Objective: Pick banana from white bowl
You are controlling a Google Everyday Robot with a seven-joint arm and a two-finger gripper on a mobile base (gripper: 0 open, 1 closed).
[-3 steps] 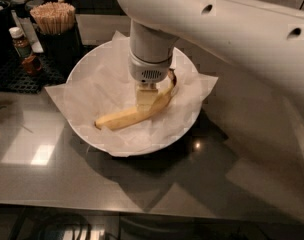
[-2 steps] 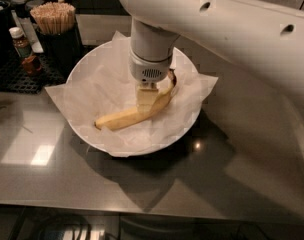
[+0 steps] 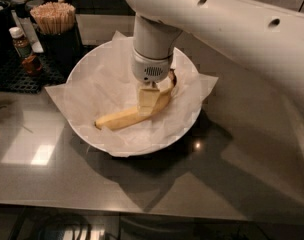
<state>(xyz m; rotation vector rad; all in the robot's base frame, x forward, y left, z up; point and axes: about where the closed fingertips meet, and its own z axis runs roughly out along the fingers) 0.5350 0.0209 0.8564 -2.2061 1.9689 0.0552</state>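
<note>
The white bowl stands on the dark counter, lined with crinkled white paper whose corners stick out over the rim. The banana lies in the bowl, running from lower left to upper right, with its dark stem tip by the arm's right side. My gripper comes straight down from the white arm into the bowl. It sits on the right half of the banana and hides part of it. The banana rests on the paper.
A dark holder full of wooden sticks and a small brown sauce bottle stand on a black mat at the back left, close to the bowl's rim. The large white arm spans the upper right.
</note>
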